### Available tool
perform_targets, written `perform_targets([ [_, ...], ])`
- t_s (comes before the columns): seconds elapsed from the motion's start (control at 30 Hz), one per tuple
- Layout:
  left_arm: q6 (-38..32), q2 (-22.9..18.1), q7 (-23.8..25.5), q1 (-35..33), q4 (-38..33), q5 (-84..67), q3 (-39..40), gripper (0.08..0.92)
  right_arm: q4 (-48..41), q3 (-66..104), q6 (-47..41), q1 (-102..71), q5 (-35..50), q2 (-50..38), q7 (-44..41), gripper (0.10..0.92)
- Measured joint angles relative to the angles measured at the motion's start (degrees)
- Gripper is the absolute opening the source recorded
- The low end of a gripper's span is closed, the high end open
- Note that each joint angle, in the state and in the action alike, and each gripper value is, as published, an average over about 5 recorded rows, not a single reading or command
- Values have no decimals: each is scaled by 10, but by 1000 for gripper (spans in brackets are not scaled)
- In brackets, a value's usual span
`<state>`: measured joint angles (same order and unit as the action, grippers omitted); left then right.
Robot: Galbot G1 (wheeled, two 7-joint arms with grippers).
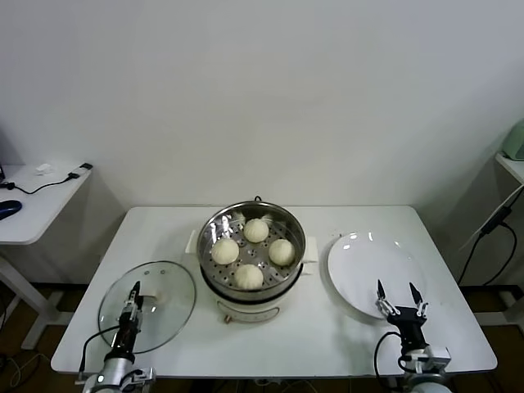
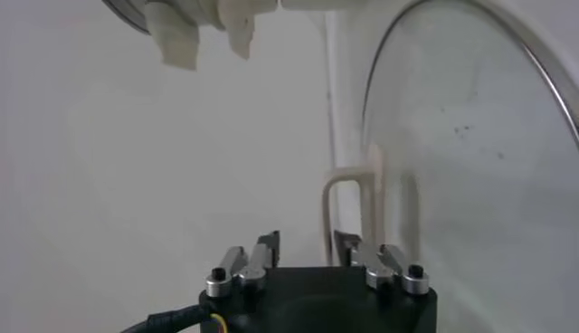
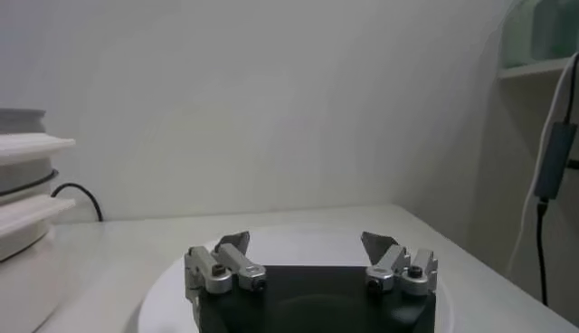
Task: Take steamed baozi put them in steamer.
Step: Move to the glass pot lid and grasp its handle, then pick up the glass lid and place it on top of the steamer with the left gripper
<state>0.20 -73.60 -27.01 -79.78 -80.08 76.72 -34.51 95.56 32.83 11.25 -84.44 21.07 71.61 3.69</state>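
Steamed baozi point(image 1: 248, 277), all four, sit in the steamer point(image 1: 251, 254). Right gripper point(image 1: 399, 298) fingers spread wide, empty, over the plate point(image 1: 360, 270). Left gripper point(image 1: 132, 304) fingers partly closed, empty, above the glass lid point(image 1: 168, 311); its handle point(image 2: 348, 204) shows in the wrist view.

From my seat the head view is evenly and brightly lit from overhead, with soft, short shadows under the steamer point(image 1: 252, 254) on the worktop point(image 1: 344, 327). Small glints sit on the steel rim and the plate point(image 1: 368, 262). My left wrist feed looks washed out and soft, the glass lid point(image 2: 470, 145) blurred up close. The right wrist feed is dimmer and greyish.
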Motion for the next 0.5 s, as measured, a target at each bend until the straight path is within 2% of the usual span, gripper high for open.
perform_targets([
  [0.33, -7, -4, -4, 3, 10, -9, -1, 158, 1, -3, -2, 4, 0, -1, 1, 823],
  [0.5, -8, -2, 1, -4, -3, -19, -7, 128, 3, -3, -2, 7, 1, -3, 1, 823],
])
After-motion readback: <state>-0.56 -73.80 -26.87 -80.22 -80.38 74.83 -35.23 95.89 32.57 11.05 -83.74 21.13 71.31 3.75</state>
